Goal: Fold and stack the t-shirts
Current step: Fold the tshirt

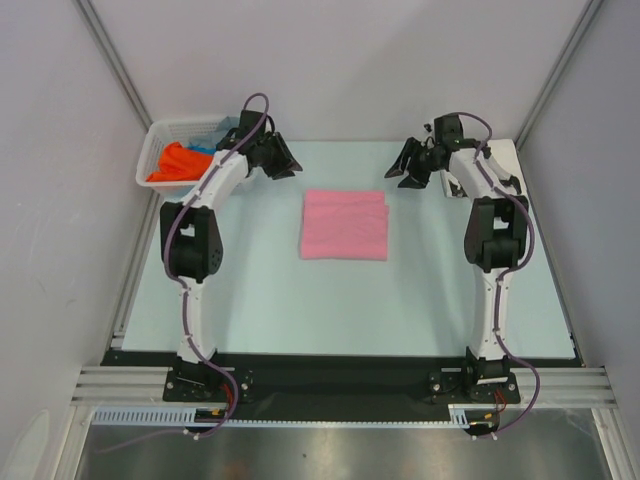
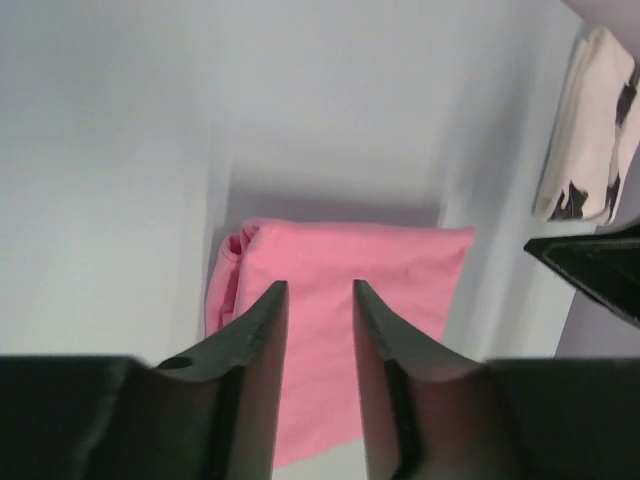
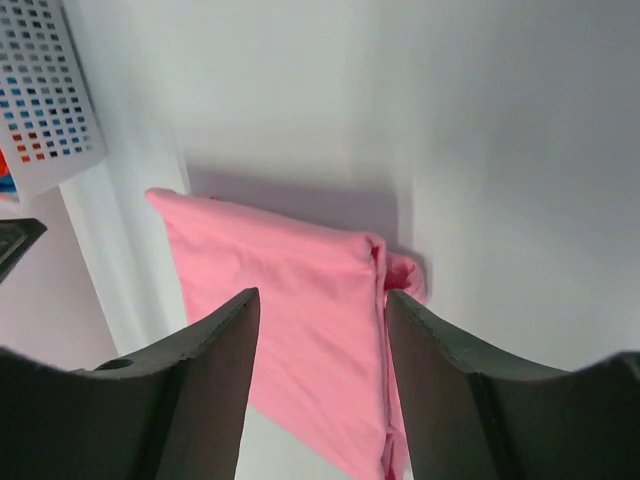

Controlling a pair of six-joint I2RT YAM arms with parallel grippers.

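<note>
**Pink t-shirt lies folded at mid-counter, both claws off it**

The pink t-shirt rests as a near-square packet in the middle of the pale counter, well apart from either arm. The left claw hangs above the far-left side with its jaws a narrow gap apart and nothing between them. The right claw stands wider on the far-right side, also empty.

The fold looks complete, so the step in hand is probably moving the packet to the stack. To do that well, both claws should come down on opposite edges, pinch through all the layers at once and lift level, so the packet does not open. One far corner needs care, because a small roll of cloth bulges out of the fold there.

The cloth is soft, matte and thin, with faint creases and stepped layers at its far edge. The claw fingers are dark, hard and tapered. A rigid white lattice basket at the far left holds an orange t-shirt. A white t-shirt with black print lies to the right.
</note>
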